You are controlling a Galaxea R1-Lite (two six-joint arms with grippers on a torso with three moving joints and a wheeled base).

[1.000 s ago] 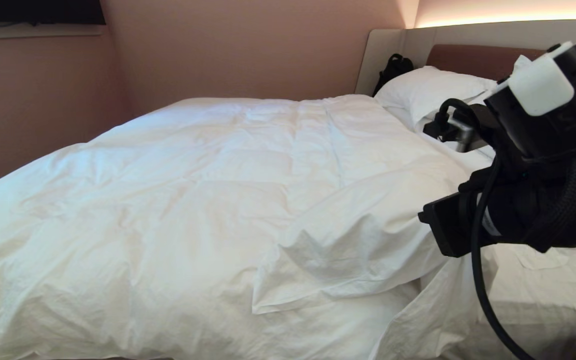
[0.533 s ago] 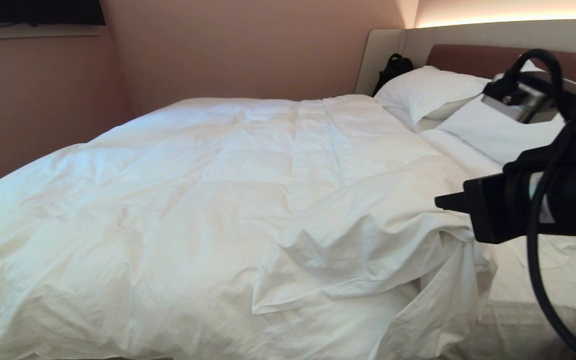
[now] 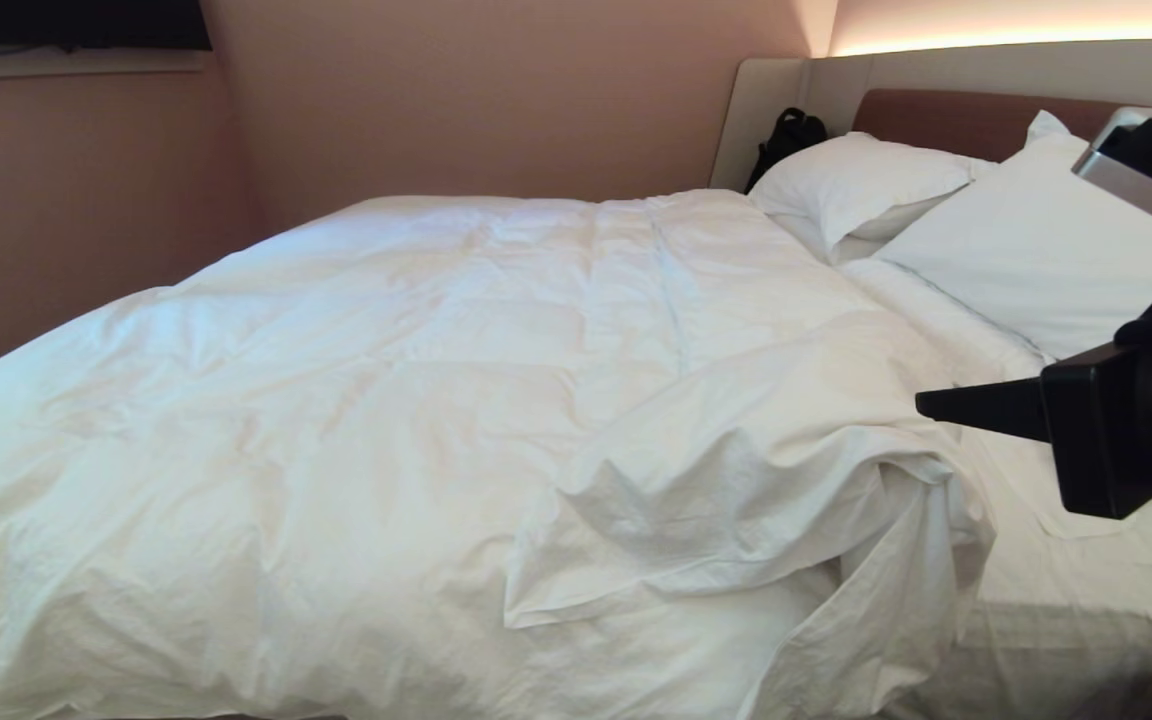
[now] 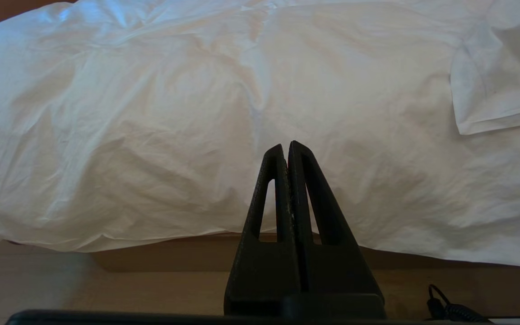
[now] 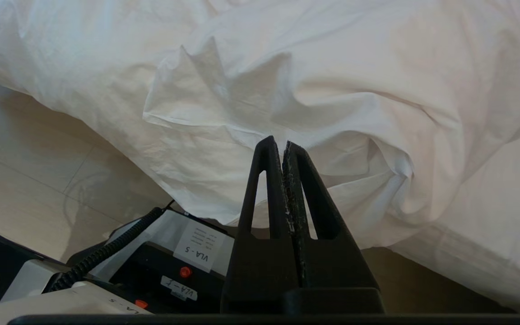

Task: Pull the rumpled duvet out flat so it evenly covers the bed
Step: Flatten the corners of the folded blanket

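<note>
A: Two pillows up by the brown headboard in the head view, with a black bag wedged beside the far one. Where's the duvet?

B: Spread over most of the bed, the duvet, wrinkled, with its near right corner folded back on itself in a rumpled flap. Bare white sheet showing beyond that flap, towards the pillows.

A: And the right gripper?

B: Poking in from the right edge, above the sheet, tip just beside the folded flap. Clenched, nothing held.

A: Left wrist view?

B: Left gripper pressed tight together, empty, hanging low beside the bed. Duvet draped over the bed's edge ahead of it, floor below.

A: Right wrist view?

B: Same closed fingers, empty, pointed at the bunched fold of the duvet. Can't tell whether touching the cloth. Robot's base with its small labels below, pale floor tiles alongside.
</note>
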